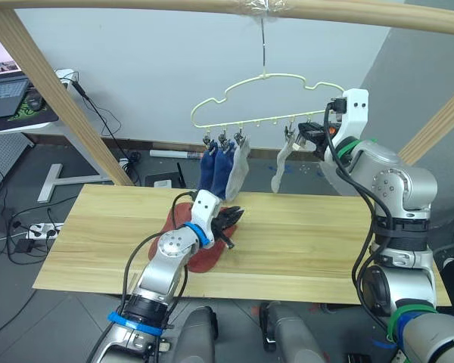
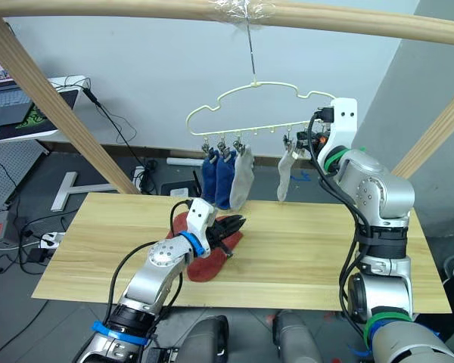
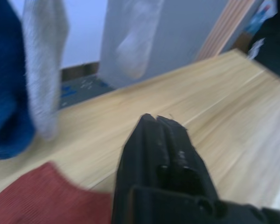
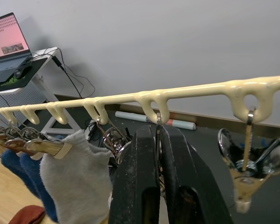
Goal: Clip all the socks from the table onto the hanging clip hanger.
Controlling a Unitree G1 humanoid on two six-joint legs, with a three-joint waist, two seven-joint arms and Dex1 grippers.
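The pale-yellow clip hanger (image 1: 266, 97) hangs from the top pole. On its left clips hang two blue socks (image 1: 214, 171) and a light grey sock (image 1: 240, 168). A second grey sock (image 1: 280, 166) hangs from the right group. My right gripper (image 1: 306, 134) is up at that group, shut on the middle clip (image 4: 157, 135), next to a bare clip (image 4: 246, 164). Two rust-red socks (image 1: 203, 257) lie on the table (image 1: 318, 242). My left gripper (image 1: 231, 217) hovers just over them, its fingers (image 3: 158, 140) shut with nothing between them.
A pale wooden pole frame (image 1: 57, 94) slants down to the table's back left, and another pole (image 1: 439, 125) slants at the right. A desk with a laptop (image 1: 4, 85) stands beyond the table at the far left. Cables lie on the floor.
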